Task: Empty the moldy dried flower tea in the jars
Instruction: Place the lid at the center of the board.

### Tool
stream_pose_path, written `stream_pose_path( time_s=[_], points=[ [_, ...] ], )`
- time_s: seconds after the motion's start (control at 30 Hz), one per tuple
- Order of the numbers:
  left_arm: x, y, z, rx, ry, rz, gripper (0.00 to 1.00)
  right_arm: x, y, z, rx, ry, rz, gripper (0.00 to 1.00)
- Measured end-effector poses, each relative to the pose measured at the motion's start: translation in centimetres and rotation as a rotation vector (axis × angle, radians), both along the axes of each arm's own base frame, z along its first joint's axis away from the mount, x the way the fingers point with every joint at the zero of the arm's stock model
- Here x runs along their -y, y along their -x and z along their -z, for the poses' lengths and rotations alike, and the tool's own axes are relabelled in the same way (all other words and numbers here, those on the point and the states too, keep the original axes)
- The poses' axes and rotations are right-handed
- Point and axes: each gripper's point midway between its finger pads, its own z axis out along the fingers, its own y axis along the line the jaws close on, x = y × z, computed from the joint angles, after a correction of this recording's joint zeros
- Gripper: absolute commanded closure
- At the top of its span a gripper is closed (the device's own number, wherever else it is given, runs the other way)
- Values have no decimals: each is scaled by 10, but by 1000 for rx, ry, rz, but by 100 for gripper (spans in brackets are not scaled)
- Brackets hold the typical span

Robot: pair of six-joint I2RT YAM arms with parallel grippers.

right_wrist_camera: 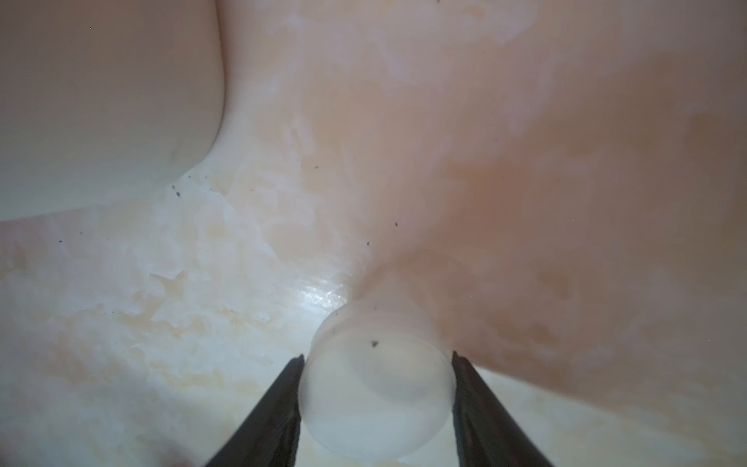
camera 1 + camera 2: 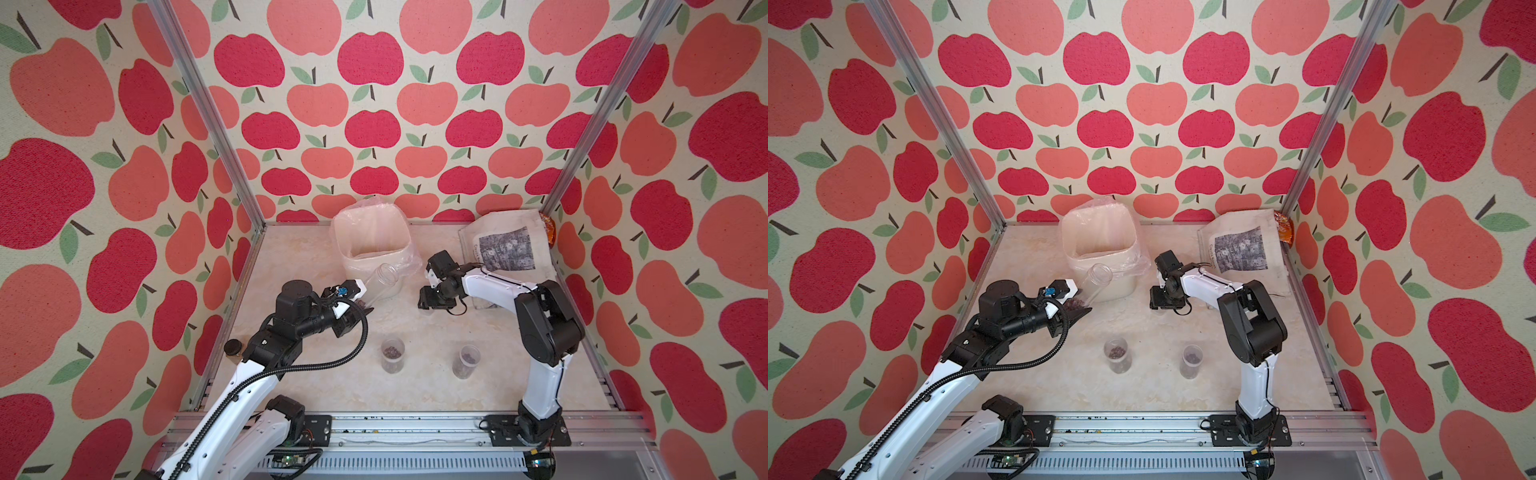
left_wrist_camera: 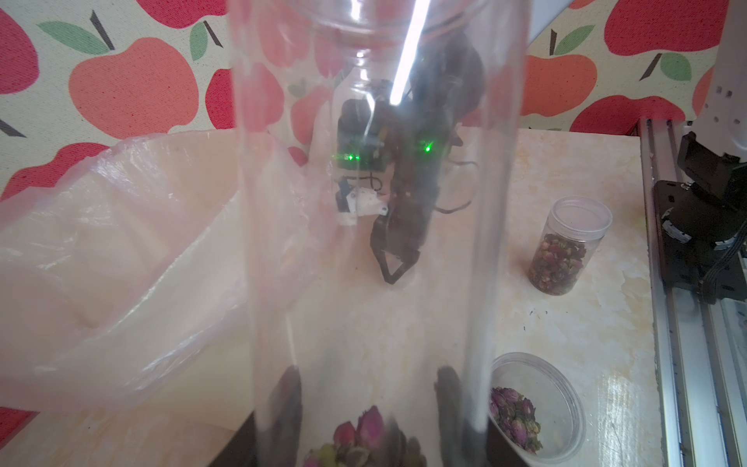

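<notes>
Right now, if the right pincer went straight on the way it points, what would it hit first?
The tabletop. The right pincer points down at it, closed on a clear lid, so the lid would probably touch before the fingertips. Whether the lid already rests on the surface is unclear.

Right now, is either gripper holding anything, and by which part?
Yes: the left gripper clamps the tilted open jar near its base; the right gripper holds a clear lid by opposite sides of its rim.

Three clear jars, one lined bin, one lid, one printed bag, two arms
</notes>
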Motion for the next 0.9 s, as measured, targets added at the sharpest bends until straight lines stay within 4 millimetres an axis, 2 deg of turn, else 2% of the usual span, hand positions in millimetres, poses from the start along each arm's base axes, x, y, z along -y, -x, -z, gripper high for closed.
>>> stream_pose_path(
  time_s=[0.3,0.5,0.67,0.77,0.9],
  points=[
    [0,0,0,0,-1,-2,88,-6,-7,0,-2,-15,15,48],
    [-2,-3,1,3,-6,-19,87,-10,-5,-1,-15,-35,18,26],
    [-6,-7,1,6,-15,-50,87,-10,-5,-4,-11,-37,17,18],
    [-9,-11,-3,14,-19,-78,87,-9,-7,-16,17,-44,20,17],
    [-14,-16,-28,58,-12,-119,87,-6,-11,-50,100,-71,25,16]
  ],
)
